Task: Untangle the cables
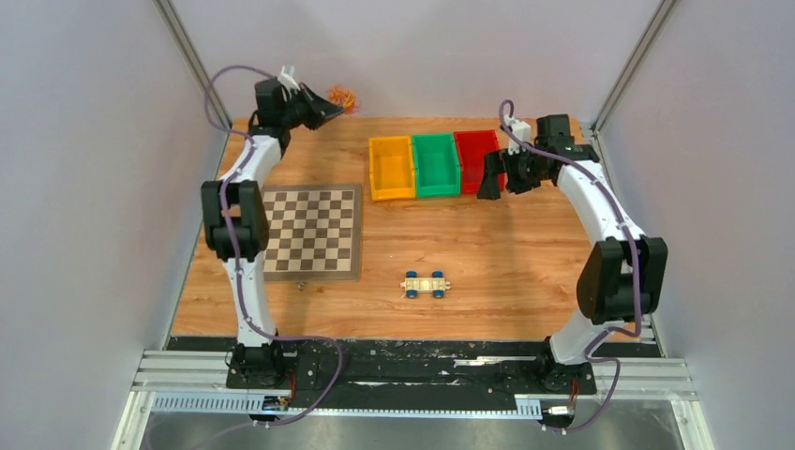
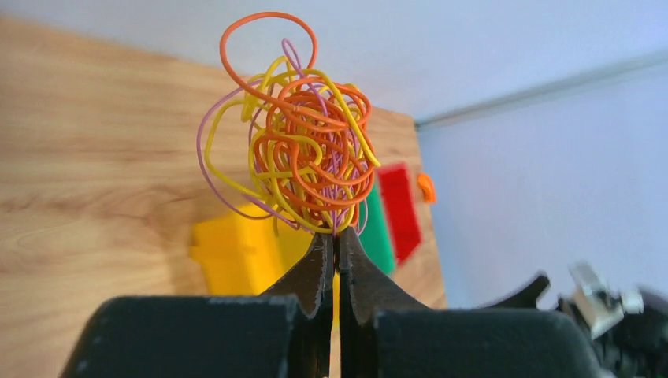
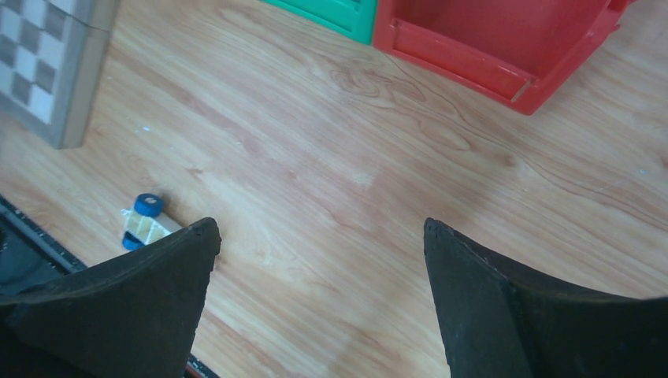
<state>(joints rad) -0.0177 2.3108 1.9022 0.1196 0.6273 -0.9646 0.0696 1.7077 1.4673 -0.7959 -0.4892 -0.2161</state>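
At the far left corner the left gripper is raised off the table, its jaws pressed together on the bottom of the cables. The pinch takes only a few strands at the lower edge, and the rest of the ball stands above the fingertips, clear of the wood. Held up like that, I judge, the knot is offered in open air, where a second gripper could reach a loop from the side. It is one tangle in three colours: orange, yellow and pale purple; the wires cross too thickly to count; one orange loop stands free at the top.

Nearer, just right of the left arm, one board lies flat. One car with blue wheels sits near the middle. At the far side three bins touch in a row: yellow bin, green bin, red bin.

At the right, the right gripper hangs over bare wood just beside the red bin, jaws spread wide and holding nothing. It is well apart from the tangle, and it looks ready, I judge, to cross over and take a loop. There are two arms; one grip is made, the other not yet.
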